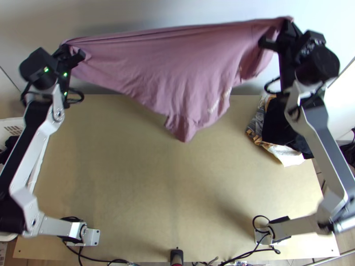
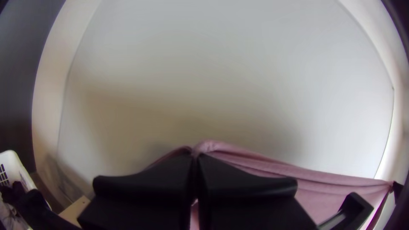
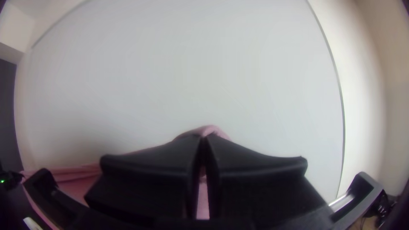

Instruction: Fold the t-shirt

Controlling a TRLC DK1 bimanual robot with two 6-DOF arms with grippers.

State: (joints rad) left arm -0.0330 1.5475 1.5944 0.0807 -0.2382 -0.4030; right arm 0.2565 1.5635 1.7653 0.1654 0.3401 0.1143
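Note:
The pink t-shirt (image 1: 164, 66) hangs stretched between both grippers above the table's far part, its top edge taut and its lower part drooping to a point near the middle. My left gripper (image 1: 66, 49) holds one upper corner, and in the left wrist view the left gripper (image 2: 195, 159) is shut on the cloth. At the opposite corner is my right gripper (image 1: 282, 31); the right wrist view has the right gripper (image 3: 203, 140) shut on a bunched bit of the shirt (image 3: 208, 130).
A pile of dark, patterned and white cloths (image 1: 284, 128) lies at the table's right side. A white basket (image 1: 37, 166) stands beyond the left edge. Behind the table (image 1: 133, 177) rises a pale wall (image 1: 177, 11). Cables run along the near edge.

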